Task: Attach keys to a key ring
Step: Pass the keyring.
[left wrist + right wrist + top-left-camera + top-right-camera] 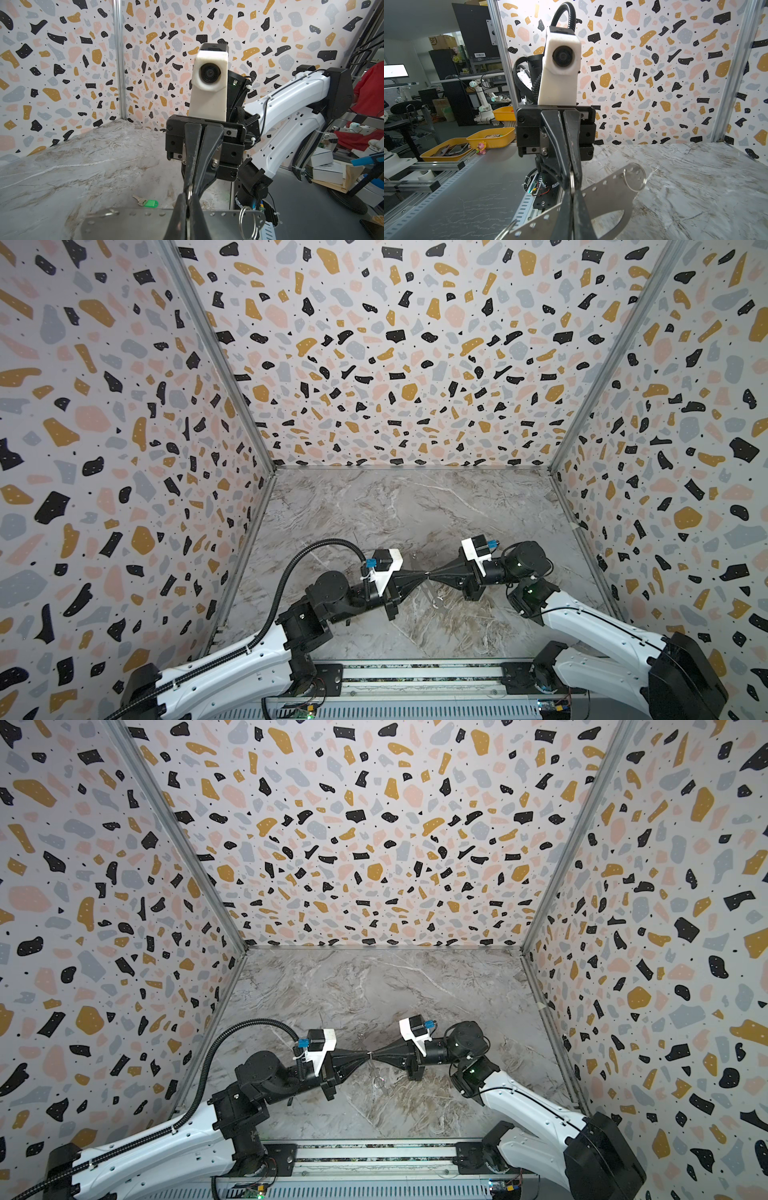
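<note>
Top views, both of them, show us the two arms meeting tip to tip above the grey marble table (374,510). The left gripper (423,575) comes in from 9 o'clock and the right gripper (434,574) from 3 o'clock. Their black pointed fingers come together almost at one spot. On each gripper the two fingers are pressed together, and we see no gap between them.

In the right wrist view a small wire ring (572,181), silvery and thin, sits exactly where the tips meet. Both grippers seem to pinch it, one from each side. Under it hangs the key ring (612,197), a flat grey metal plate of loop shape. It has a large oval opening and a row of small holes along its broad straight edge. A larger wire ring (634,179), also silvery, is threaded through a hole at one corner of this plate.

In a top view the plate appears edge-on, only a thin bright strip (431,593) at about 5 o'clock from the fingertips and just beside them. If its lower end touches the marble, we cannot tell.

In the left wrist view the key (148,203), tiny, with a bright green plastic head and a thin silvery shaft, lies flat on the marble. It is lower than the fingertips and well apart from them, and no gripper touches it.
</note>
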